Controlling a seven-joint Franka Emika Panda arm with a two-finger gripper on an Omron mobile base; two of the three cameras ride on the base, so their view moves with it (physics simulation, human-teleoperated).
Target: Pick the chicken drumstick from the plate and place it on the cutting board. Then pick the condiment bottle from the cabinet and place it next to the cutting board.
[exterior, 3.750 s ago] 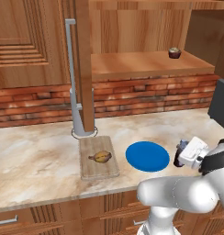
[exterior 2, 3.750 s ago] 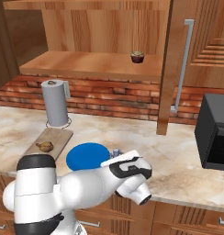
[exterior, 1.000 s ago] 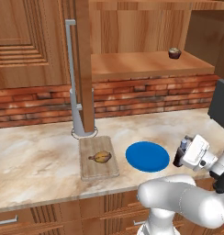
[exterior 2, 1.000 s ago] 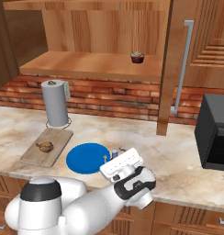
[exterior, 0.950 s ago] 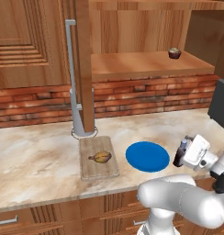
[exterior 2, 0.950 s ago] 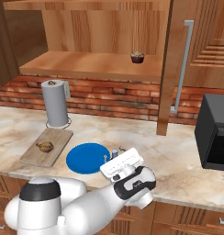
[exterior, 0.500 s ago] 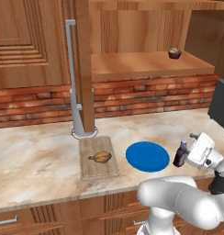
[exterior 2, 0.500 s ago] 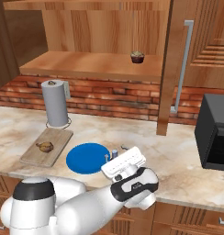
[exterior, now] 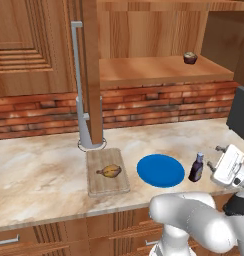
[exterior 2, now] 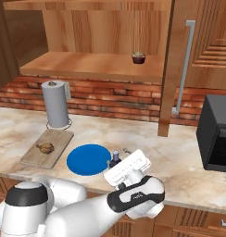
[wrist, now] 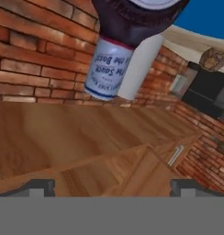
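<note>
The chicken drumstick (exterior: pixel 110 171) lies on the wooden cutting board (exterior: pixel 96 187), also seen in the right base view as drumstick (exterior 2: pixel 45 148) and cutting board (exterior 2: pixel 54 139). The blue plate (exterior: pixel 160 170) sits bare just right of the board. The condiment bottle (exterior: pixel 196 167) stands upright on the counter at the plate's right edge, free of my hand. My gripper (exterior: pixel 214 156) hangs open just right of the bottle, a small gap between them. In the hand view, which is rolled over, the bottle (wrist: pixel 127 41) is well ahead of the open gripper (wrist: pixel 114 186).
The cabinet door (exterior: pixel 91 75) with its grey handle stands open above the board. A dark cupcake-like object (exterior 2: pixel 139 57) sits on the cabinet shelf (exterior 2: pixel 87 65). A paper towel roll (exterior 2: pixel 55 104) stands behind the board. A black microwave (exterior 2: pixel 216 134) is at the right.
The bottle stays standing on the counter beside the plate, while my open gripper has drawn back from it to the right. Nothing else has moved.
</note>
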